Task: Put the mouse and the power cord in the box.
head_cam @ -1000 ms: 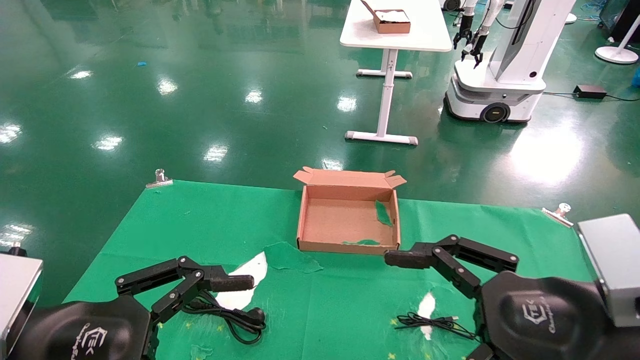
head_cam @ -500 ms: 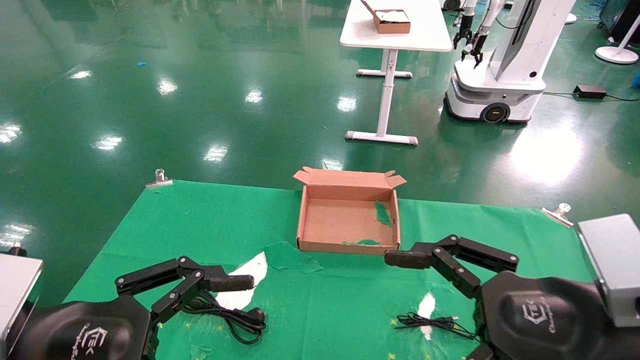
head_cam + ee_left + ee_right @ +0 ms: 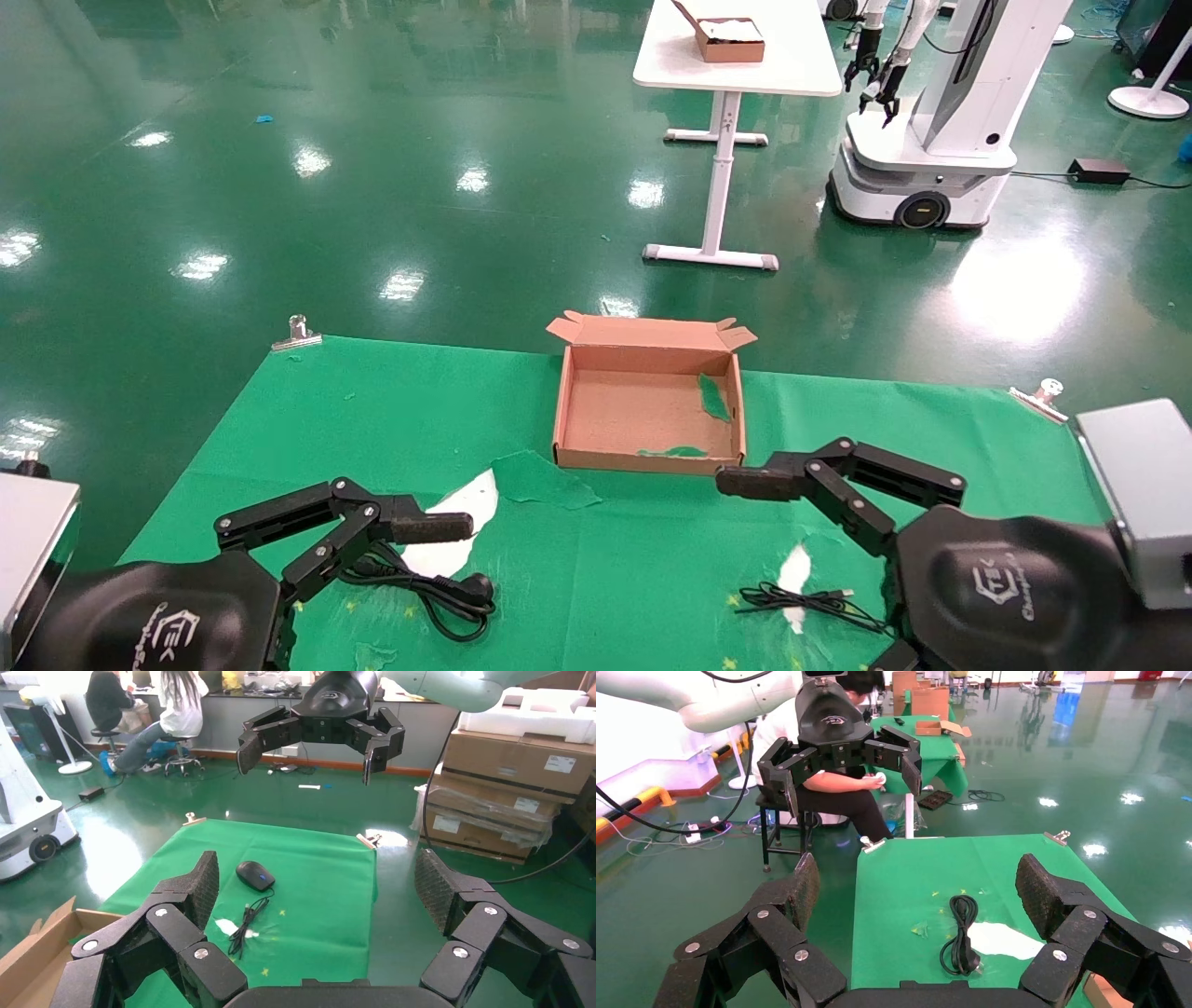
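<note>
The box [image 3: 649, 410] sits open-topped at the far middle of the table [image 3: 643, 568], its flaps turned away from the robot, so both arms can likely drop things in over its low near wall. Nothing of the task lies in it yet, only green scraps. The power cord [image 3: 438, 589] lies coiled well to the near left of the box, under the left pincer [image 3: 447, 527], which hovers released and empty just above it, held nearly level. The mouse [image 3: 255, 875] rests on the cloth to the near right of the box; the head view shows only its thin cable [image 3: 803, 599] with the USB plug, the body being hidden behind the right pincer [image 3: 745, 483], which hangs spread wide and empty high above the table. The table wears a green cloth, clipped at its far corners and torn in patches that show white beneath. Beyond the box lies a glossy green floor with a white table [image 3: 745, 56] carrying a smaller cardboard box [image 3: 728, 39], and another white robot [image 3: 931, 112].
</note>
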Action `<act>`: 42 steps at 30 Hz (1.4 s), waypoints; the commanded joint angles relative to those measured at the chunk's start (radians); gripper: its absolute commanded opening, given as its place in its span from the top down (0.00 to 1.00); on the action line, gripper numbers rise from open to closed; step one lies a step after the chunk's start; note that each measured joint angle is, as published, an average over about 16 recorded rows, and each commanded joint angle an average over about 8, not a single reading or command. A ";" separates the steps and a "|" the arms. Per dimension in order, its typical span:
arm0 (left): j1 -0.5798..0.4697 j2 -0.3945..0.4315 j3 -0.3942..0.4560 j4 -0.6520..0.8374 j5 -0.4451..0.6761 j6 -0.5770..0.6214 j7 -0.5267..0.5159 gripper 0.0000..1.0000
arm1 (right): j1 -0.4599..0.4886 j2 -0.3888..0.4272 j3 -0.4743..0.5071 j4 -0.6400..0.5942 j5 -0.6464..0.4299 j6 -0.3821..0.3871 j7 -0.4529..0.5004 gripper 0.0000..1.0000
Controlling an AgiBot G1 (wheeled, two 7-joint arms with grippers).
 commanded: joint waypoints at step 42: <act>0.000 0.000 0.000 0.000 0.000 0.000 0.000 0.00 | 0.000 0.000 0.001 0.001 -0.001 0.000 -0.001 0.00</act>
